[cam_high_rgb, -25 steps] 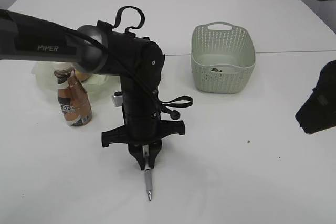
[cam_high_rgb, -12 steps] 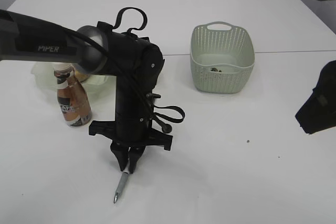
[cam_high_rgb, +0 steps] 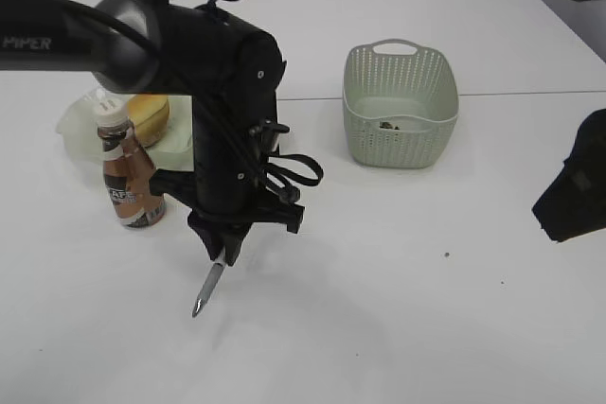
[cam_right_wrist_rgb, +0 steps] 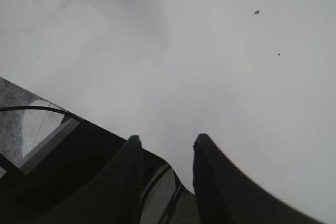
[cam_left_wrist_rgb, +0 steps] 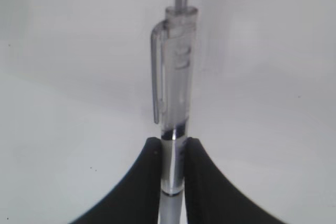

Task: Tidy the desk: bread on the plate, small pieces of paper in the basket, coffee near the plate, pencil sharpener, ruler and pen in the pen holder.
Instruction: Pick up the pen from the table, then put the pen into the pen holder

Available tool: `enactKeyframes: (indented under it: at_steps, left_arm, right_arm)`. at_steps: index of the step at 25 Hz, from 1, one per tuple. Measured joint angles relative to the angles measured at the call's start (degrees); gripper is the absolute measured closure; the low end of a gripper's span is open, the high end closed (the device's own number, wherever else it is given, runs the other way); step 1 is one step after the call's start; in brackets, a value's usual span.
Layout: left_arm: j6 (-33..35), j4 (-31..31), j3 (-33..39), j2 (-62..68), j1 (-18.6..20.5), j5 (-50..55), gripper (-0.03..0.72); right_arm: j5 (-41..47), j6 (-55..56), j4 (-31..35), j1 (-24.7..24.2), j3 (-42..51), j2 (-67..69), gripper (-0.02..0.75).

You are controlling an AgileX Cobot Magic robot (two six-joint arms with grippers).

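My left gripper is shut on the upper part of a clear-and-silver pen, which hangs off the desk with its tip slanting down and left. In the left wrist view the pen is pinched between the two black fingers. The bread lies in the green plate, and the coffee stands just in front of it. The basket holds a few scraps. My right gripper is open and empty over the desk's right edge. Pen holder, ruler and pencil sharpener are out of view.
A tiny scrap lies on the desk right of centre and shows as a scrap in the right wrist view. The left arm's black bulk stands between the plate and the basket. The right arm is at the right edge.
The left arm has risen and swung left with the pen, lifting it off the desk and tilting its tip leftward. The bread is now uncovered. The right arm has not moved.
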Motion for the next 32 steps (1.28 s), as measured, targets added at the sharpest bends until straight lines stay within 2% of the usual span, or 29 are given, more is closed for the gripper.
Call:
enactKeyframes:
  at_steps: [3, 8, 14, 17, 24, 28, 32]
  left_arm:
    - [0.1, 1.2, 0.0, -2.8, -0.3, -2.2, 0.624]
    - [-0.4, 6.8, 0.0, -7.3, -3.4, -5.2, 0.624]
    - [-4.4, 13.2, 1.6, -13.1, -4.6, -10.5, 0.624]
    - [-7.2, 16.9, 6.5, -16.2, -4.6, -15.7, 0.624]
    - [-19.6, 27.5, 27.7, -23.8, -4.1, -37.4, 0.624]
    - [-23.1, 31.1, 36.9, -25.2, -1.2, -52.4, 0.624]
    - [-23.5, 32.0, 40.2, -25.2, 2.7, -64.2, 0.625]
  right_arm:
    - [0.0, 0.0, 0.0, 0.0, 0.0, 0.0, 0.492]
    - [0.0, 0.0, 0.0, 0.0, 0.0, 0.0, 0.493]
    - [0.0, 0.0, 0.0, 0.0, 0.0, 0.0, 0.494]
    - [0.0, 0.0, 0.0, 0.0, 0.0, 0.0, 0.494]
    - [0.0, 0.0, 0.0, 0.0, 0.0, 0.0, 0.494]
    - [0.0, 0.0, 0.0, 0.0, 0.0, 0.0, 0.494]
    - [0.0, 0.2, 0.0, 0.0, 0.0, 0.0, 0.494]
